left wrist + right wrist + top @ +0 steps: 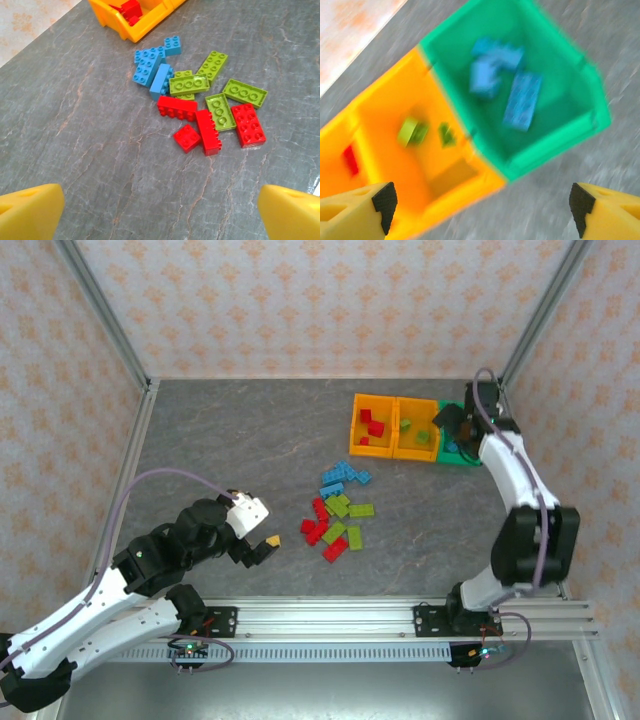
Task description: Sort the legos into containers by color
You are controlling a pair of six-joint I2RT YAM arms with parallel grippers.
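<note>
Drop-off step: your right gripper (pixel 482 202) hangs over the green bin (pixel 550 147), jaws spread, empty; blue legos (pixel 522 102) lie inside. Left gripper (pixel 160 210) gapes, empty, facing the loose pile (pixel 200 105) mid-table. Next, single one out cleanly.

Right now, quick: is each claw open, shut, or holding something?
Left claw: open, holding nothing.
Right claw: open, holding nothing, above the green bin.

Left end effector (pixel 160 212), right end effector (pixel 481 210) splayed
</note>
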